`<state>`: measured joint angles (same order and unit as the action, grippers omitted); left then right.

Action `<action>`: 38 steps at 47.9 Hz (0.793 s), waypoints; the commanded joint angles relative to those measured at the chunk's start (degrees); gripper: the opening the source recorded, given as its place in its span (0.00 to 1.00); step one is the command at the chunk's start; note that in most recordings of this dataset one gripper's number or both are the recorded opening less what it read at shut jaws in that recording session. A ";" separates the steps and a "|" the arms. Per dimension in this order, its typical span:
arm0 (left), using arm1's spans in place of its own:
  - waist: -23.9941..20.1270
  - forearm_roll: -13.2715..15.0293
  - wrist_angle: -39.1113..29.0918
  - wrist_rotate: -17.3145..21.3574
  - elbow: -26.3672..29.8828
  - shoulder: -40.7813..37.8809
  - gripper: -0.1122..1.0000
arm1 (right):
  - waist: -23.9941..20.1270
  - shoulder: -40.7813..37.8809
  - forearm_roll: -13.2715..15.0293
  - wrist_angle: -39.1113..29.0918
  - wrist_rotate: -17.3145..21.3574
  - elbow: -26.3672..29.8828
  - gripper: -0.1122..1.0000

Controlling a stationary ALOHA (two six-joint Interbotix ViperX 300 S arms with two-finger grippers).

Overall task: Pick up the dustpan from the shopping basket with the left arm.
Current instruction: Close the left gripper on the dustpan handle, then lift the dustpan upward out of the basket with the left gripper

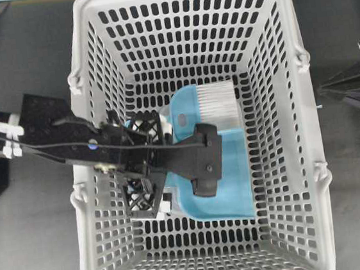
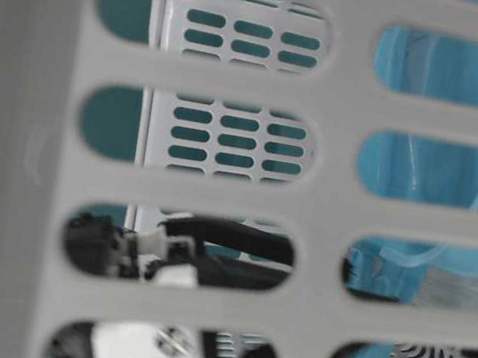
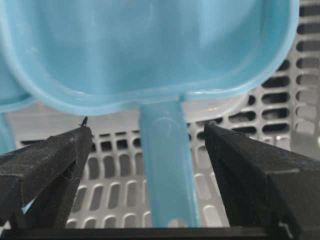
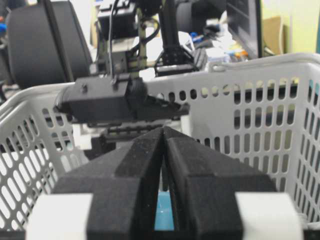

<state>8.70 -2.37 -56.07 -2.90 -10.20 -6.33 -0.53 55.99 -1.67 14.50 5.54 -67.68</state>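
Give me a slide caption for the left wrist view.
Open left end effector straddling the dustpan handle above the shopping basket floor.

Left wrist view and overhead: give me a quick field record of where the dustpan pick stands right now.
target: dustpan, light blue, lying in the shopping basket
handle: points toward the wrist camera, between the two fingers, apart from both
left gripper: open, inside the basket, nothing held
beside target: brush with white bristles at the pan's far end
right gripper: shut, outside the basket, empty
pick status: not yet gripped
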 commanded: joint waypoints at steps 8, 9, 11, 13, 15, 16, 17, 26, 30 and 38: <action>0.44 -0.18 0.35 -0.26 -1.49 0.00 0.88 | -0.18 -0.26 -0.18 -0.88 0.09 0.44 0.09; 0.53 -0.18 0.35 -0.26 -1.49 0.00 0.87 | -0.18 -0.26 -0.18 -1.05 0.09 0.44 0.09; 0.53 -0.18 0.18 -0.18 -1.41 0.00 0.86 | -0.09 -0.26 -0.18 -1.32 0.09 0.44 0.09; 0.53 -0.18 0.00 0.09 -1.32 0.00 0.83 | -0.09 -0.26 -0.18 -1.49 0.09 0.44 0.09; 0.62 -0.18 -0.26 0.18 -1.23 0.09 0.77 | -0.09 -0.26 -0.18 -1.58 0.09 0.44 0.09; 0.62 -0.18 -0.44 0.26 -1.14 0.09 0.73 | -0.09 -0.26 -0.18 -1.49 0.09 0.44 0.09; 0.62 -0.18 -0.62 0.26 -1.05 0.09 0.68 | -0.09 -0.26 -0.18 -1.58 0.09 0.44 0.09; 0.26 -0.18 -2.55 0.88 1.05 1.93 0.37 | -0.18 -0.26 -0.18 -1.49 0.09 0.26 0.09; 0.09 -0.18 -4.48 0.88 2.72 3.34 0.37 | -0.18 -0.26 -0.18 -1.58 0.09 0.18 0.09; -0.62 -0.18 -9.23 0.79 6.77 6.94 0.37 | -0.18 -0.09 -0.18 -1.58 0.09 0.18 0.09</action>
<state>8.53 -2.37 -63.37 -2.11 -6.42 -2.72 -0.62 56.07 -1.67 12.66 5.54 -67.94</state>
